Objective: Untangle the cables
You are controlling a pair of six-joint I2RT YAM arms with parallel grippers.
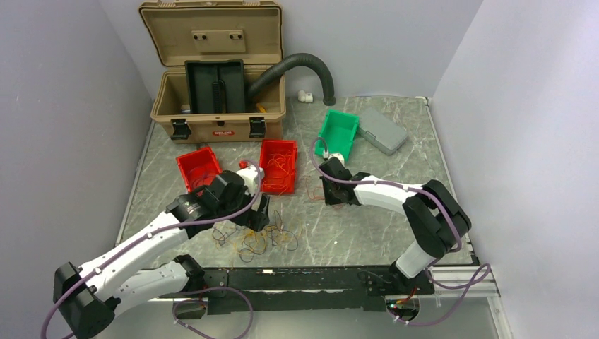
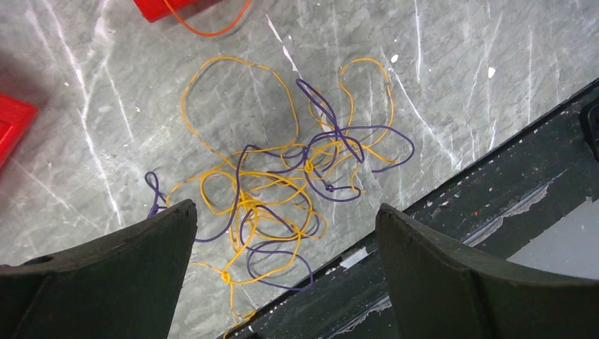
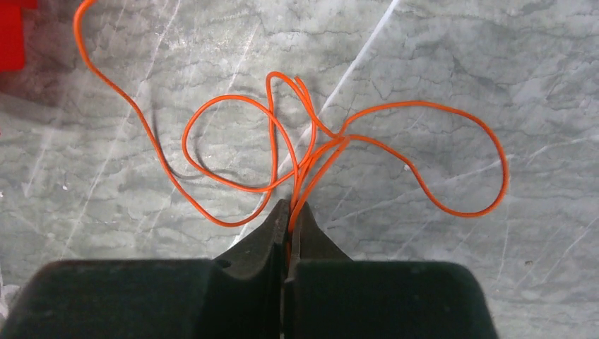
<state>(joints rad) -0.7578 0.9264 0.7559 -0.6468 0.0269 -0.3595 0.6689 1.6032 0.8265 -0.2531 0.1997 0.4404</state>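
Note:
A tangle of thin yellow and dark purple cables [image 2: 282, 183] lies on the grey table near its front edge; it also shows in the top view [image 1: 258, 236]. My left gripper [image 2: 286, 219] hovers above this tangle, jaws wide open and empty; in the top view it is at the tangle's upper left [image 1: 258, 212]. My right gripper [image 3: 291, 212] is shut on looping orange cables [image 3: 311, 141], which spread out on the table ahead of it. In the top view the right gripper [image 1: 330, 189] is near the table's middle.
Two red bins [image 1: 198, 169] [image 1: 278, 165] hold more thin wires. A green bin [image 1: 337, 131] and a grey case [image 1: 382, 130] stand at the back right. An open tan toolbox [image 1: 212, 70] with a black ribbed hose [image 1: 311, 67] stands at the back. A black rail [image 2: 494, 212] runs along the front edge.

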